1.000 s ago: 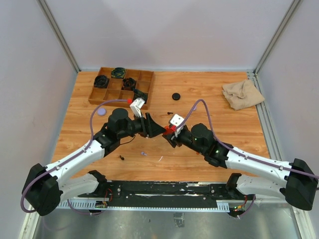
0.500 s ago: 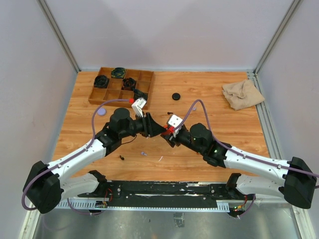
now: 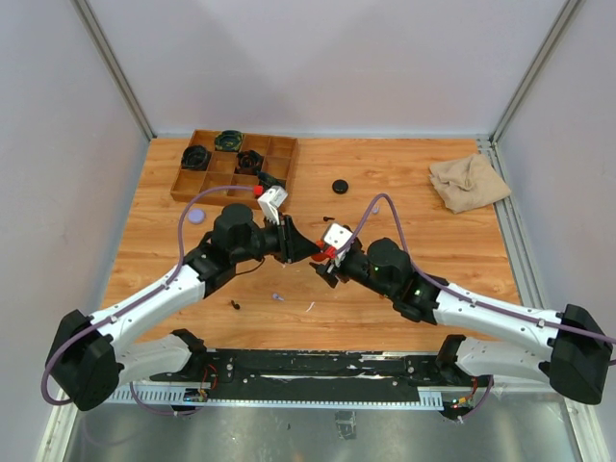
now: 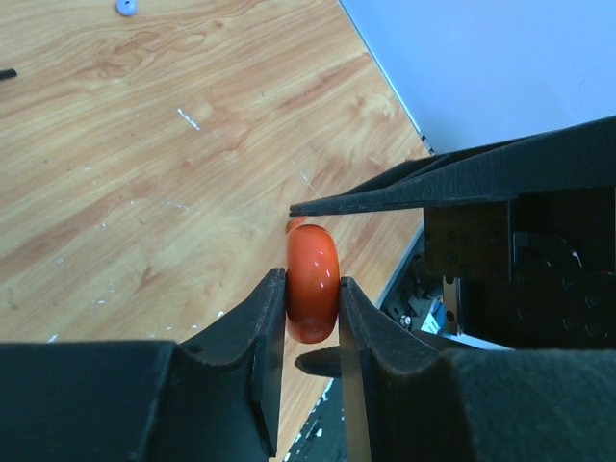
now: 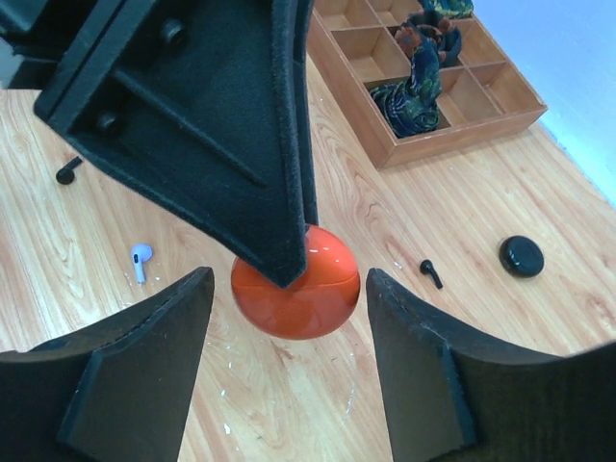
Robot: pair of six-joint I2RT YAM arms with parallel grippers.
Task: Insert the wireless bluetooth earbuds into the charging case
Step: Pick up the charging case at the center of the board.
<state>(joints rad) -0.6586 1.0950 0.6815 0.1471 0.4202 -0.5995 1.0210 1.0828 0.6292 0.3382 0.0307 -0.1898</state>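
Note:
The round orange-red charging case hangs above the table, closed, with my left gripper shut on its two flat faces. My right gripper is open. Its fingers stand either side of the case with a gap on each side. In the top view both grippers meet at the table's middle, left gripper against right gripper. Loose earbuds lie on the wood: a black earbud, a lavender earbud and another black earbud.
A wooden compartment tray with dark cases sits at the back left. A black round case and a lavender case lie on the table. A beige cloth is at the back right.
My left gripper has closed onto the orange-red case. My right gripper has widened and let go of it. Both arms have barely shifted.

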